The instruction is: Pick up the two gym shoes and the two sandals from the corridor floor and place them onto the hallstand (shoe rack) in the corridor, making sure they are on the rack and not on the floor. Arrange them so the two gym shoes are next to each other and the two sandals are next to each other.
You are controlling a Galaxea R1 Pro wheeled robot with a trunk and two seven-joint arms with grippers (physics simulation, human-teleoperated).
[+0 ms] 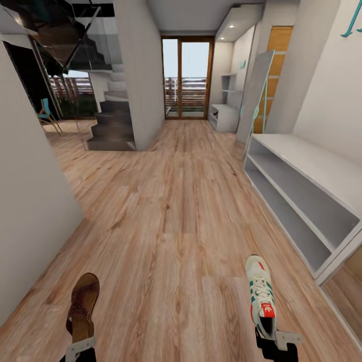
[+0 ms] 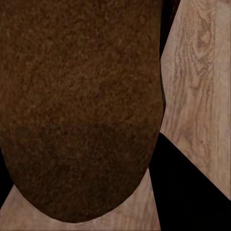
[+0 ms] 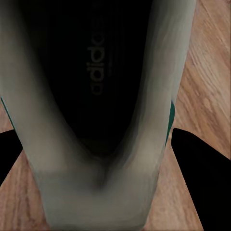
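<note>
Both tools' fingertips hidden behind shoes (image 1: 262,296)

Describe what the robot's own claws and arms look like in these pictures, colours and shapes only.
In the head view, the left claw has pale grey, flat plate-like fingers on a black body. The right claw matches: light grey angular plates with small dark holes, mounted on a black blocky wrist. In the wrist views the fingers appear as plain black wedge shapes. No cables or markings can be made out.
</note>
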